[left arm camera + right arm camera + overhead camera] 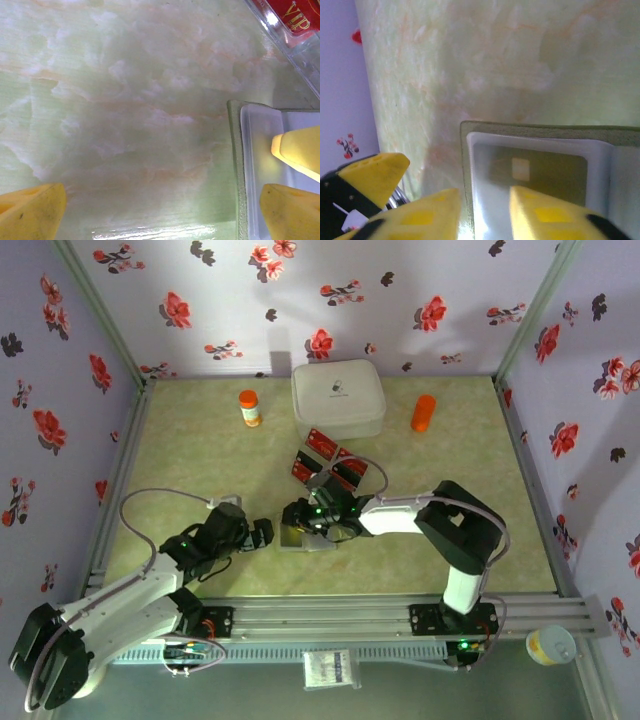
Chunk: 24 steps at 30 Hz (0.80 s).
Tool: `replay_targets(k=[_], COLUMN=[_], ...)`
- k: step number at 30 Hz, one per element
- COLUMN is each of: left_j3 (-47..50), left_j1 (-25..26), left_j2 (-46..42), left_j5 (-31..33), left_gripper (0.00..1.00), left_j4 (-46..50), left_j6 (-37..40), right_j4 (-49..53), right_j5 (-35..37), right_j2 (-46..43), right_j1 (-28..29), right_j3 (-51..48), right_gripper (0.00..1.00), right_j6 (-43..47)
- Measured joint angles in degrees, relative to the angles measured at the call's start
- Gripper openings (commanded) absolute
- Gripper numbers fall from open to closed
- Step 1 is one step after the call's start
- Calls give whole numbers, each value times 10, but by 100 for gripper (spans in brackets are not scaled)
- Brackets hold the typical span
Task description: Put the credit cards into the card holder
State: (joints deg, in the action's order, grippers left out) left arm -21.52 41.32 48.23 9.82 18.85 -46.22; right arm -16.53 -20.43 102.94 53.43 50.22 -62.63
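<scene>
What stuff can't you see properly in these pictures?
- Top view: the holder sits mostly under the right gripper; red cards overlap, count unsure.
- Left wrist view: VIP card cut off at the top corner; holder cut off at the right edge.
- Right wrist view: card in the holder's pocket blurred behind plastic, print unreadable; whether the right gripper touches the holder is unclear.

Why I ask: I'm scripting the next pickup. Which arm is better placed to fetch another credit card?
Right, probably. The right gripper sits at the card holder, with the loose credit cards just beyond it; the open left gripper is beside the holder's left edge.
</scene>
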Motion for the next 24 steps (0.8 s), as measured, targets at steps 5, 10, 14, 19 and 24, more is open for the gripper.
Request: replay_targets(k=[5, 10, 14, 19, 24], left_j3=[0, 0, 0, -2, -3], left_j1=[0, -1, -1, -1, 1], left_j2=[4, 18, 35, 64, 92], left_j5=[-1, -8, -14, -24, -31], left_gripper=[100, 100, 100, 100, 100], left_j4=[-1, -2, -5, -14, -27], left_j6=[0, 1, 3, 8, 12], right_j4=[-3, -4, -4, -16, -25], right_j5=[5, 5, 5, 5, 5], right_j2=[12, 29, 32, 36, 43], right_j1=[0, 0, 0, 0, 0], right_j3=[0, 0, 0, 0, 0], right_gripper=[4, 2, 1, 2, 2], right_j6=[-9, -11, -11, -14, -22])
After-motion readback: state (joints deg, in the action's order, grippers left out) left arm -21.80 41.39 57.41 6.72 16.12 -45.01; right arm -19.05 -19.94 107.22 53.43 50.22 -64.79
